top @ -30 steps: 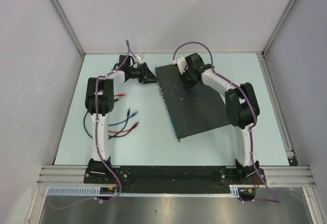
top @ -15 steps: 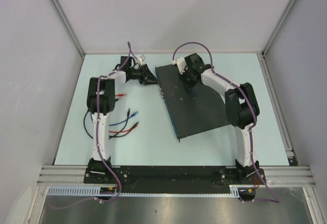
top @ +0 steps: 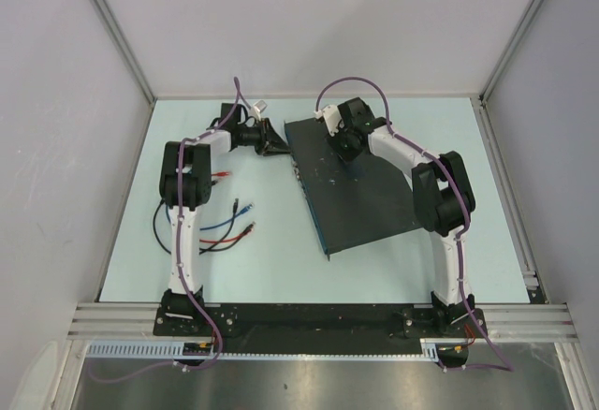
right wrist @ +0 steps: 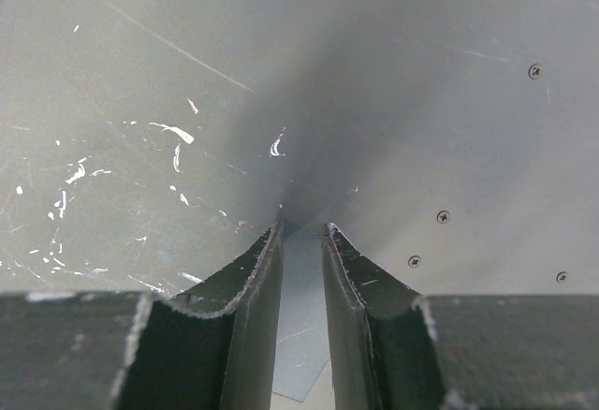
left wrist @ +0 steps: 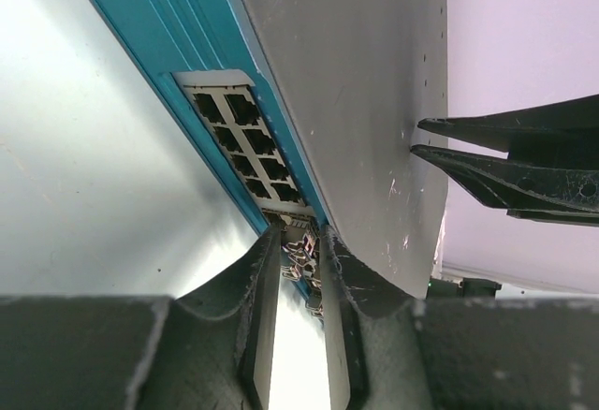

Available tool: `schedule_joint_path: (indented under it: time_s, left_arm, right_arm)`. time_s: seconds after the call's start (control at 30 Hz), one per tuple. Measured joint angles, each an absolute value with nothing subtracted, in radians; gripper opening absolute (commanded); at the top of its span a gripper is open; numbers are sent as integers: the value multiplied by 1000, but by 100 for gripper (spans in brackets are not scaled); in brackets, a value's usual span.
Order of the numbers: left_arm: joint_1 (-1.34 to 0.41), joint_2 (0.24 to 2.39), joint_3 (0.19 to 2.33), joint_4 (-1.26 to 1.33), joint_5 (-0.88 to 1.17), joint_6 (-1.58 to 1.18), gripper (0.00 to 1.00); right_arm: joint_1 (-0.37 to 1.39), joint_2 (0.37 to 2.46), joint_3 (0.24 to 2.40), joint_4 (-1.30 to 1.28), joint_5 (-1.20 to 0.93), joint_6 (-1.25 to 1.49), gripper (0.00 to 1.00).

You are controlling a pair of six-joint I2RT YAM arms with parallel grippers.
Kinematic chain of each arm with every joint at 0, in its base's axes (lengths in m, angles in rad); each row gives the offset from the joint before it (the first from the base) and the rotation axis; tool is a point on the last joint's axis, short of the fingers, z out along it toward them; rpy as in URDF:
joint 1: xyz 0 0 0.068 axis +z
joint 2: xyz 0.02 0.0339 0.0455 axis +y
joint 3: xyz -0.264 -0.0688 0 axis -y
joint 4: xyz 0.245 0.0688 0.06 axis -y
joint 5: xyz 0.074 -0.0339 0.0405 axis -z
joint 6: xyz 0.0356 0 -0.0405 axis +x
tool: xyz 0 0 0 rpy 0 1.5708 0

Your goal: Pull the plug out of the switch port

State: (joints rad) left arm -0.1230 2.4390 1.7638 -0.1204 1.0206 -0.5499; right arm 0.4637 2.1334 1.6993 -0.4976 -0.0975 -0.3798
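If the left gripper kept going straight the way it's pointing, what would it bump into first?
Most likely the switch: the left gripper points at its blue port edge, fingertips right by the sockets near the box's corner. Something small sits between the fingers there, too blurred to identify.

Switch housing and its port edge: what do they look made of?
The switch top looks like dark painted sheet metal: flat, matte, with pale scratches and small screws. Its port edge looks like ribbed blue metal, anodised or painted; the socket block looks like pale plastic.

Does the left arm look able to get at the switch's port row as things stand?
Probably yes: the left gripper is already at the switch's blue port edge, nothing lying between. The right gripper presses on the top, clear of the ports.
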Motion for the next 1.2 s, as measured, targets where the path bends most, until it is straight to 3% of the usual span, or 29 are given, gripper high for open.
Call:
schedule_joint_path:
  time_s: [0.4,0.63,1.0,1.2]
  left_arm:
    - [-123,2453,1761,-105,1034,-570,22]
    - [-121,2454,1738,-54,1054,-588,0]
    - [-68,2365,1617,-65,1028,-503,0]
    - [39,2257,1491,-213,1040,-403,0]
  right_arm:
    - [464,2133,1699,-498,-97,-380,29]
    - [464,2133,1699,-497,-98,-380,29]
    - [465,2133,1698,-497,-102,-383,29]
    - [467,2133,1698,-498,-102,-386,29]
